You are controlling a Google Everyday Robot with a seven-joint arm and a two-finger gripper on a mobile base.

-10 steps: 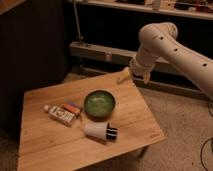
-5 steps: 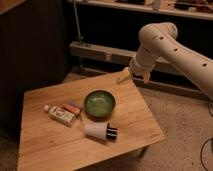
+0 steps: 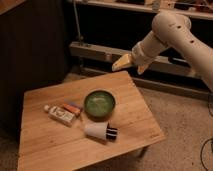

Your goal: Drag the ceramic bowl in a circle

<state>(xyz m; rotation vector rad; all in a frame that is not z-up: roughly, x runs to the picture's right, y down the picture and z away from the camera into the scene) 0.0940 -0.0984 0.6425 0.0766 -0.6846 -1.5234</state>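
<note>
Dimly lit room with a speckled floor [image 3: 182, 117] and a dark wall behind, along which a pale horizontal rail [image 3: 97, 50] is seen; a low wooden table [image 3: 50, 150] is set in the foreground.

Ceramic bowl [image 3: 99, 104]: round, glossy green glaze, with a darker rim; it is placed upright near the middle of the table, slightly towards the far edge; its inside is marked only by a pale sheen.

White cup [image 3: 96, 131]: laid on its side just in front of the bowl, close to it, with its black end [image 3: 112, 133] pointed to the right of the view; whether the two touch cannot be told, and the cup's inside is not shown.

White tube [image 3: 59, 115]: laid flat to the left of the bowl; a small orange item [image 3: 73, 107] is seen between the tube and the bowl.

Gripper [image 3: 130, 65]: carried on a white arm [image 3: 175, 30] that enters from the upper right; it is held in the air beyond the far edge of the table, with its two pale fingers spread apart and nothing between them.

Relation: the bowl is found below and to the left of the gripper in the view, well apart from it; no contact is made.
</note>
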